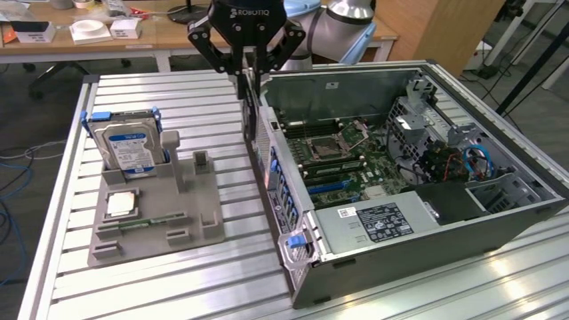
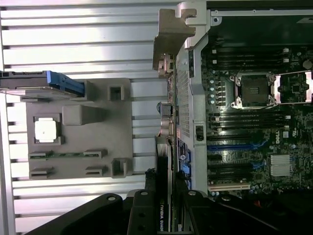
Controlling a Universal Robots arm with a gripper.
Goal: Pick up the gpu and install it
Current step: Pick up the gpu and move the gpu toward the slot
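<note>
Exterior view: gripper (image 1: 247, 72) clamping gpu (image 1: 249, 110) edge-on, top centre of frame.
Card hanging upright just beside open PC case (image 1: 444, 243), mid-frame.

A robotics lab: slotted aluminium table (image 1: 160, 293), cluttered workbench (image 1: 169, 35) behind.

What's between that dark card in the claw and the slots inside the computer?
Yes. The dark flat card with the silver bracket, gripped by the black gripper, hangs outside the open computer case's grey rear wall, which stands between it and the long motherboard slots; those look free.
</note>
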